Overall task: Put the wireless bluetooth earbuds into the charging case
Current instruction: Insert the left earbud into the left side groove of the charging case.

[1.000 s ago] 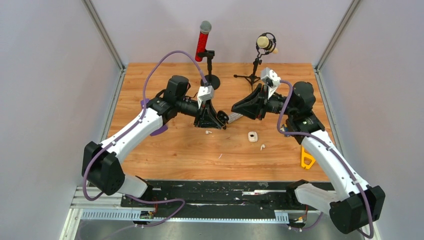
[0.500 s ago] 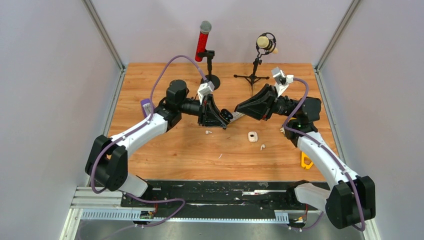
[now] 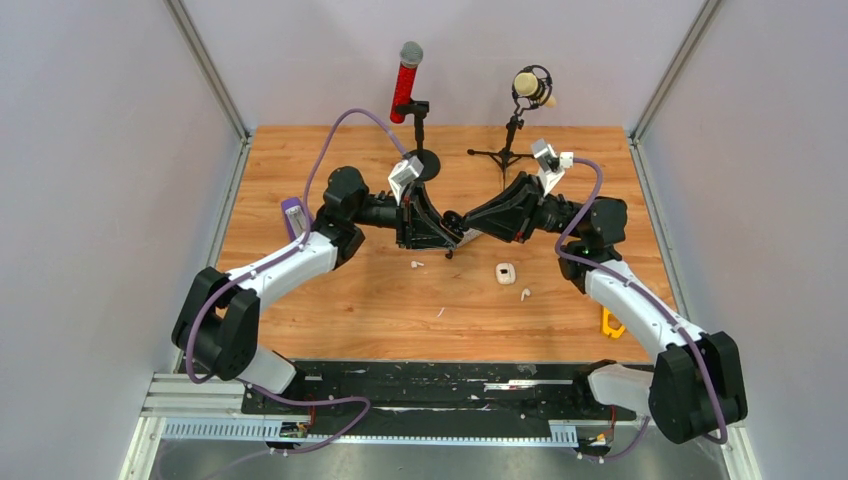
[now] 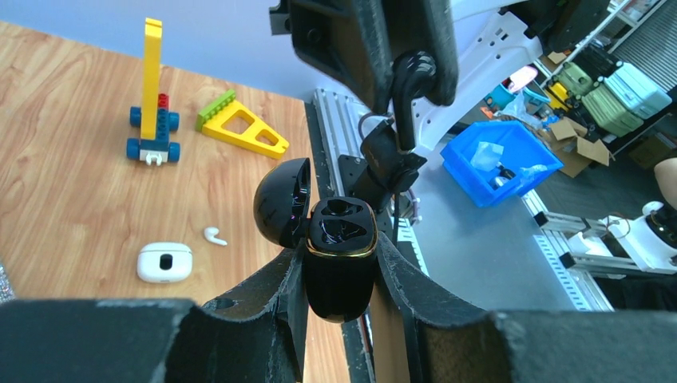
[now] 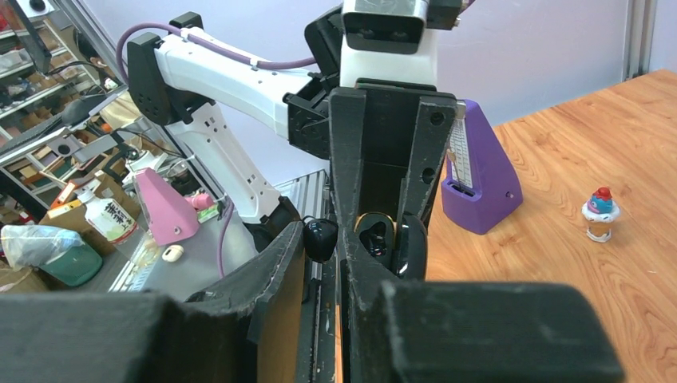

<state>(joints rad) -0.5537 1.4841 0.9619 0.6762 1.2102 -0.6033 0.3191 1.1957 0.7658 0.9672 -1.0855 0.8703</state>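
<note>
My left gripper (image 4: 342, 239) is shut on a black charging case (image 4: 342, 263) with a gold rim. Its lid (image 4: 282, 201) is open and both sockets look empty. My right gripper (image 5: 322, 239) is shut on a black earbud (image 5: 321, 238), which also shows in the left wrist view (image 4: 411, 80) just above the case. In the top view the two grippers (image 3: 445, 232) (image 3: 463, 221) meet tip to tip above the table's middle. A white case (image 3: 505, 272) and two white earbuds (image 3: 524, 294) (image 3: 416, 264) lie on the table.
A red microphone (image 3: 408, 80) and a cream microphone (image 3: 532, 88) stand at the back. A purple metronome (image 3: 294, 215) is at the left. A yellow piece (image 3: 612, 322) lies at the right. A brick toy (image 4: 150, 120) and a small figure (image 5: 599, 214) stand on the table.
My left arm has reached slightly inward. My right gripper has barely moved and holds the black earbud at the open case in my left gripper.
</note>
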